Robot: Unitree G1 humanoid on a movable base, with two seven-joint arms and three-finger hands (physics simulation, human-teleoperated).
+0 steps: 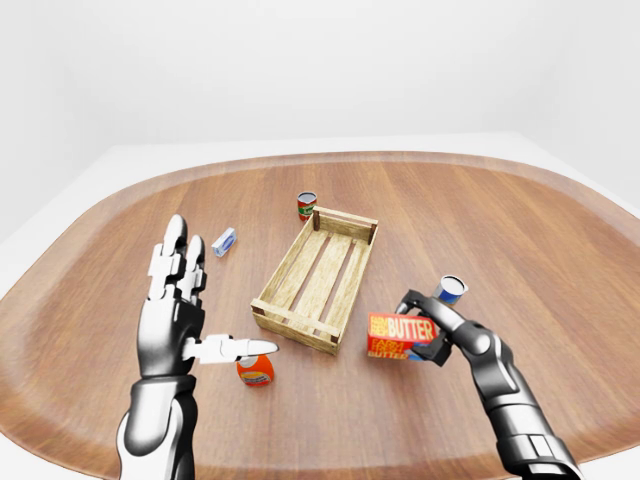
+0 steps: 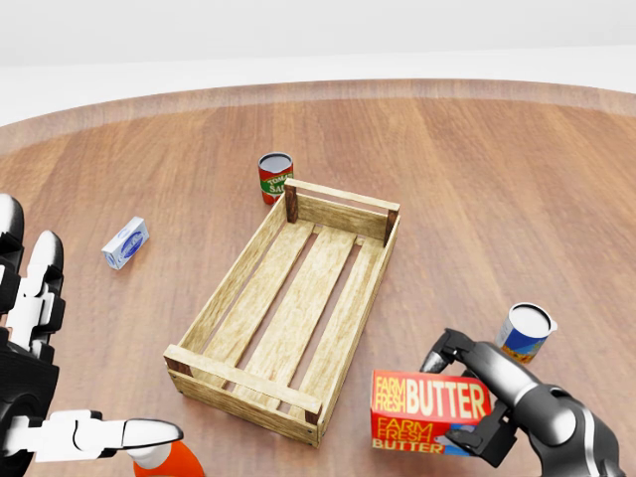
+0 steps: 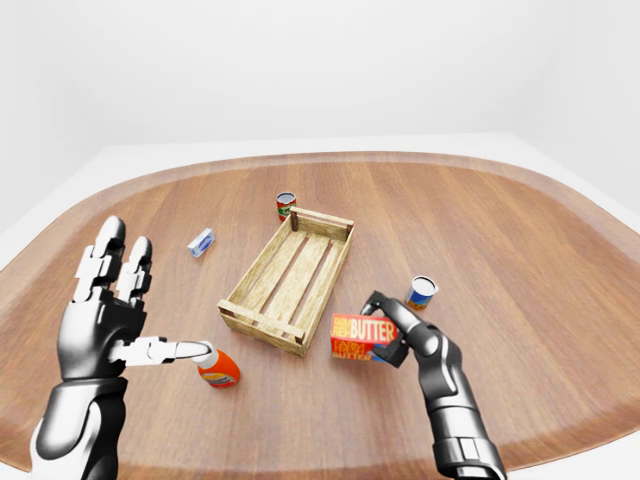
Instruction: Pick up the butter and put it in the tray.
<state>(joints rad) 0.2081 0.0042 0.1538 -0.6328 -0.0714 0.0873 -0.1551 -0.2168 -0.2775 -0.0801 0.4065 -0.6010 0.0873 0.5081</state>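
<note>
The butter (image 2: 429,409) is a red and orange box marked "FARM FRESH BUTTER". My right hand (image 2: 475,397) is shut on it and holds it to the lower right of the tray, with fingers (image 2: 444,353) over its top and below it. The tray (image 2: 294,304) is a slatted wooden crate lying in the middle of the round wooden table (image 1: 520,230); nothing lies in it. My left hand (image 1: 185,300) is open and empty, fingers spread, at the left of the left-eye view, well clear of the tray.
A red tomato sauce can (image 2: 275,178) stands just beyond the tray's top end. A blue and white can (image 2: 524,332) stands close to my right hand. A small blue and white box (image 2: 125,242) lies left of the tray. An orange can (image 1: 256,371) stands under my left thumb.
</note>
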